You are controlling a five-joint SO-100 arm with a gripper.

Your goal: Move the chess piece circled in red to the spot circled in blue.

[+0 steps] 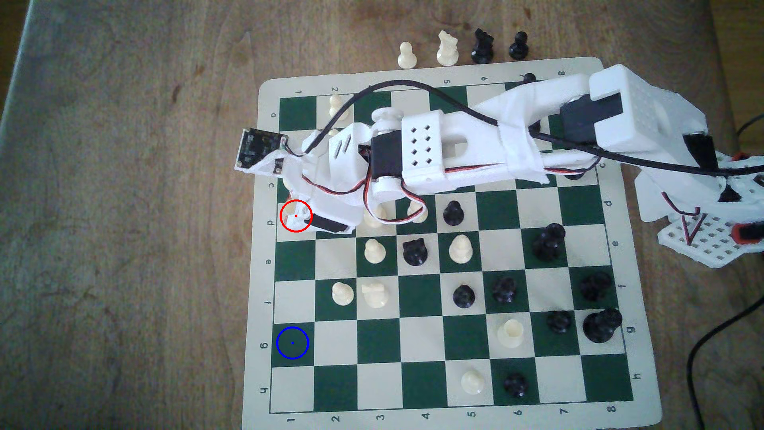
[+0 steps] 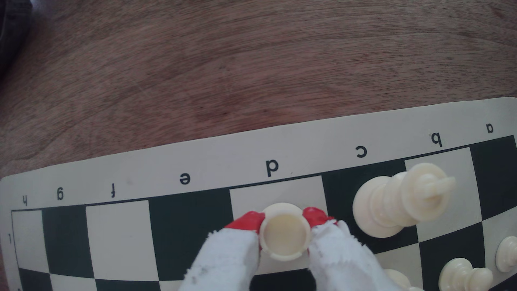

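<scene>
Pincer pinching the cream rook on square d1

In the wrist view the pincer [image 2: 285,223] has its two red-tipped, white-wrapped fingers [image 2: 247,222] pressed against opposite sides of the cream rook [image 2: 285,233], which stands upright on the cream d1 square at the board's edge (its flat rimmed top faces the camera). Just beside it, on the dark c1 square, stands a taller cream king [image 2: 397,198]. In the exterior view the red ring marks the rook [image 1: 296,216] at the board's left edge, mostly hidden under the white arm [image 1: 454,149] reaching in from the exterior view's right. The blue-ringed dark green square [image 1: 292,342] is g1, in the same left column, three squares nearer the exterior view's bottom, and bare. The chess board [image 1: 632,231] lies on a wooden desk [image 1: 124,206].
</scene>
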